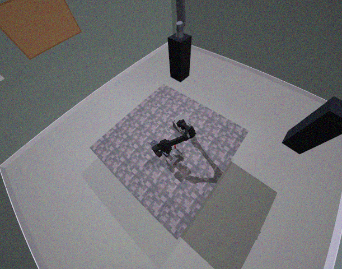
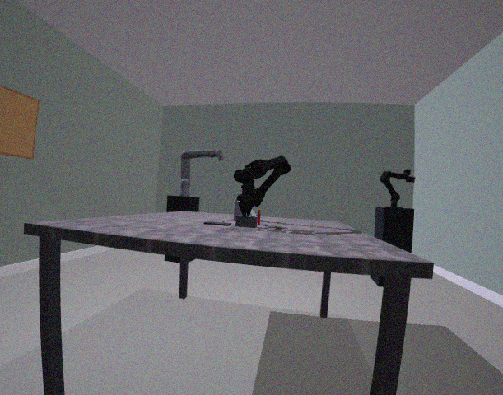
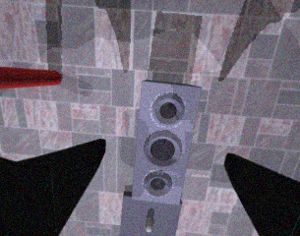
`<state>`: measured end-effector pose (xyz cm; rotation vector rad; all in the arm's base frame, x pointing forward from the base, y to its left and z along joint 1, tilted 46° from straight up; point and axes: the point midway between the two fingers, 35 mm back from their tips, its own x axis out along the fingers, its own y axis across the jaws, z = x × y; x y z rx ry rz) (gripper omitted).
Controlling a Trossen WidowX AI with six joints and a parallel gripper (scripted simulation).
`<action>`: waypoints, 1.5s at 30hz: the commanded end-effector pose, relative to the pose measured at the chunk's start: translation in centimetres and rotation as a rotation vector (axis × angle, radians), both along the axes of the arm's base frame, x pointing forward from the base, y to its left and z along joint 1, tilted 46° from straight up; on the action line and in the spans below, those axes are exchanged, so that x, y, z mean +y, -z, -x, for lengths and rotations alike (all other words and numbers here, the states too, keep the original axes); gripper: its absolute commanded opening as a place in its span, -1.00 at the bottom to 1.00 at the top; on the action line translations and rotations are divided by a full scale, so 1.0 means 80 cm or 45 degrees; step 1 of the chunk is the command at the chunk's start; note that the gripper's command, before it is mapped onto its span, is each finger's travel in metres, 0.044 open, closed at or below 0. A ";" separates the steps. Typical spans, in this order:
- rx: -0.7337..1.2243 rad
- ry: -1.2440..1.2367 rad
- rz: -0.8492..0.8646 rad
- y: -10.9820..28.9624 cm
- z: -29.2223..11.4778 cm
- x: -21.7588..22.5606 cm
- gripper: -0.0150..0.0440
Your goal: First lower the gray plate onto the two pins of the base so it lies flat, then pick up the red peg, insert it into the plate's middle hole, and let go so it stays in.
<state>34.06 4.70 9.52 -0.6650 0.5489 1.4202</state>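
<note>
In the wrist view the gray plate [image 3: 190, 132] with three holes fills the middle, its middle hole [image 3: 162, 147] right under the camera. Its near end rests on the base [image 3: 169, 221], where one pin [image 3: 150, 222] shows. I cannot tell whether the plate lies flat. The red peg [image 3: 24, 78] [image 2: 258, 215] [image 1: 175, 147] stands beside the base, apart from the fingers. My gripper [image 3: 164, 151] [image 2: 244, 209] [image 1: 161, 152] is open and empty, with a finger on either side above the plate.
A dark flat object [image 2: 217, 223] lies on the patterned table [image 2: 157, 238] left of the base. A gray arm on a black pedestal [image 1: 179, 56] and another pedestal [image 1: 318, 127] stand away from the table.
</note>
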 end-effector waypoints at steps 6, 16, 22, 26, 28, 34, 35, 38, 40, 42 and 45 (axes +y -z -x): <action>0.007 0.003 -0.006 0.014 -0.001 0.014 1.00; 0.007 0.003 -0.008 0.028 -0.002 0.029 1.00; 0.007 0.002 -0.010 0.035 -0.002 0.038 1.00; 0.007 0.002 -0.010 0.036 -0.002 0.039 0.82; 0.007 0.002 -0.010 0.036 -0.002 0.039 0.64; 0.007 0.002 -0.010 0.036 -0.002 0.039 0.11; 0.007 0.002 -0.010 0.036 -0.002 0.039 0.02; 0.007 0.002 -0.010 0.036 -0.002 0.039 -0.05; 0.007 0.002 -0.010 0.036 -0.002 0.039 -0.09; 0.007 0.002 -0.010 0.036 -0.002 0.039 -0.14; 0.007 0.003 -0.009 0.035 -0.002 0.037 -0.40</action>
